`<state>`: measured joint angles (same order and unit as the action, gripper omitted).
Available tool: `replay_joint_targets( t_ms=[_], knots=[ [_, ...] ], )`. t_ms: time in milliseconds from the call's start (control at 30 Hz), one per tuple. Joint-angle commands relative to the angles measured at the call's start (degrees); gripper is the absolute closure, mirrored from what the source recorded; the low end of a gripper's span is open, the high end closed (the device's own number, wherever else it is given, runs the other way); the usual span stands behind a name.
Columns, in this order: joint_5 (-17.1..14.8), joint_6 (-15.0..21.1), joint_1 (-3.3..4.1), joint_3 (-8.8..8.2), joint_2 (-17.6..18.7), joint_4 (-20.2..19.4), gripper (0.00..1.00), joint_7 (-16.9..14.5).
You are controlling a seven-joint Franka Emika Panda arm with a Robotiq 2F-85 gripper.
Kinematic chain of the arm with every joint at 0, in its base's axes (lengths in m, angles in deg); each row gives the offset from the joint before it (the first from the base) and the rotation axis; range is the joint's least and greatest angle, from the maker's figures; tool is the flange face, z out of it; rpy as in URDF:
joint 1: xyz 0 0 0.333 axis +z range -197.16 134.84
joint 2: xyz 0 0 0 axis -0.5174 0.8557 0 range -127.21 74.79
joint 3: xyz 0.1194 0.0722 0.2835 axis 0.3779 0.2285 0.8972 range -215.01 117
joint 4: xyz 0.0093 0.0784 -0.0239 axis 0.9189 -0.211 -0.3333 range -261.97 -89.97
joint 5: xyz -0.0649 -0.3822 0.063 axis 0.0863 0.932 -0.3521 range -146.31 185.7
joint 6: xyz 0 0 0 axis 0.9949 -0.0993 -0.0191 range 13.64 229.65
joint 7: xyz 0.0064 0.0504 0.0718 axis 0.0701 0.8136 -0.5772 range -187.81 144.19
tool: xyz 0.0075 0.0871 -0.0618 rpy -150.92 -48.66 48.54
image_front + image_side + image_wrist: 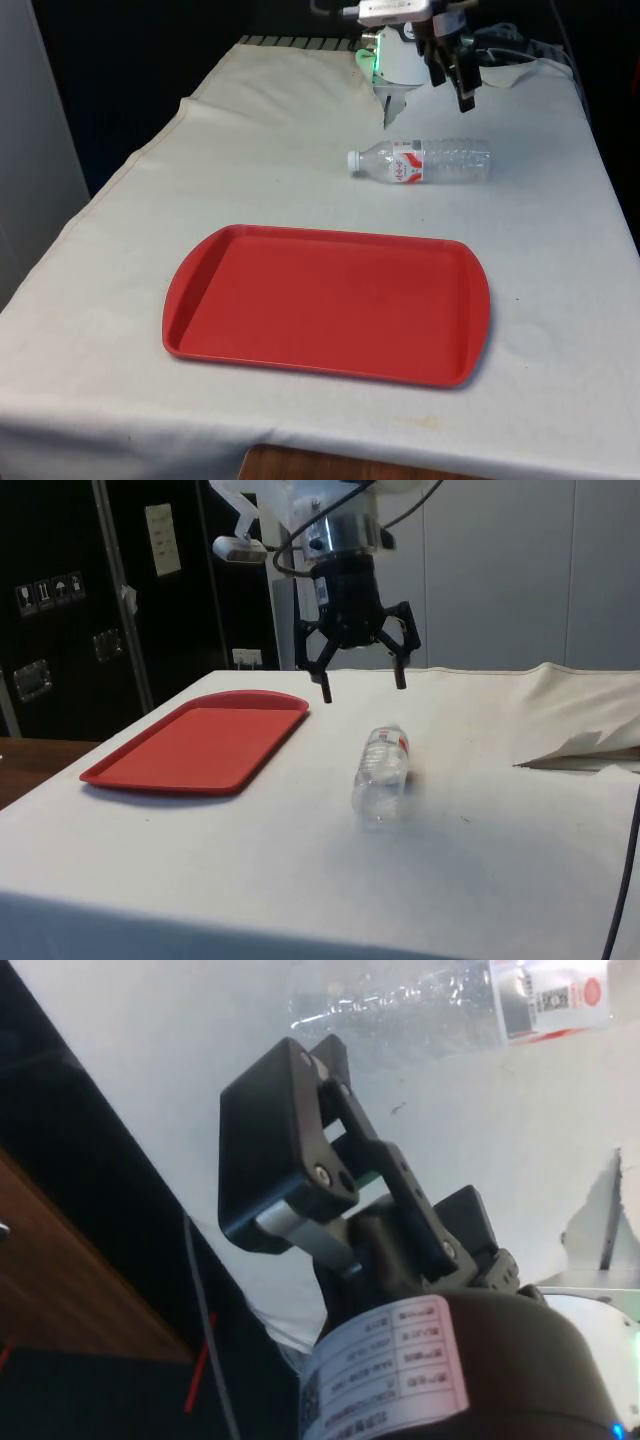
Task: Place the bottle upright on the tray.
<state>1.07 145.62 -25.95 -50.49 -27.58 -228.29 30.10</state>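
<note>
the clear plastic water bottle (420, 161) lies on its side on the white cloth (560, 300), white cap towards the front view's left, red-and-white label near the neck, beyond the far edge of the empty red tray (326, 303) and apart from it. the black gripper (361, 686) hangs in the air above the bottle with its jaws spread wide and nothing between them. in the wrist view the bottle (440, 1005) is cut off by the frame edge, one finger (285, 1150) covering part of it.

The white arm (300, 505) reaches down over the table, wrist vertical; the black gripper (362, 685) hangs in the air, its 2 fingers (325, 685) spread wide, holding nothing.
</note>
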Motion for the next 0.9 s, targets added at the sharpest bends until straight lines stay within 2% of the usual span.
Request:
replay_joint_targets(
  t_ms=[0,100,133,200,367,400,433,500,700,733,767,867],
  knots=[
    [-1.9,0.2,-0.06,-0.11,0.2,0.1,0.0,-1.2],
    [-3.3,0.1,-0.11,-0.29,0.4,0.2,0.0,-1.9],
    [-1.9,0.0,-0.06,-0.29,0.3,0.1,0.0,-1.0],
    [-4.6,-0.1,-0.11,-0.52,0.6,0.2,0.0,-2.8],
    [-6.9,-0.2,-0.23,-0.92,1.0,0.3,0.0,-4.3],
    [-5.8,-0.1,-0.11,-0.86,0.8,0.1,0.0,-3.5],
    [-7.3,-0.3,-0.23,-0.97,1.1,0.4,0.0,-4.6],
    [-8.3,-0.3,-0.29,-1.38,1.3,0.6,0.0,-5.3],
    [-9.3,-0.7,-0.46,-2.46,2.0,1.9,0.0,-6.4],
    [-8.2,-0.3,-0.34,-2.35,1.8,1.4,0.0,-5.5],
    [-9.6,-0.8,-0.52,-2.64,2.1,2.0,0.0,-6.6],
    [-10.6,-1.1,-0.52,-3.04,2.4,2.3,0.0,-7.4]
  ],
)
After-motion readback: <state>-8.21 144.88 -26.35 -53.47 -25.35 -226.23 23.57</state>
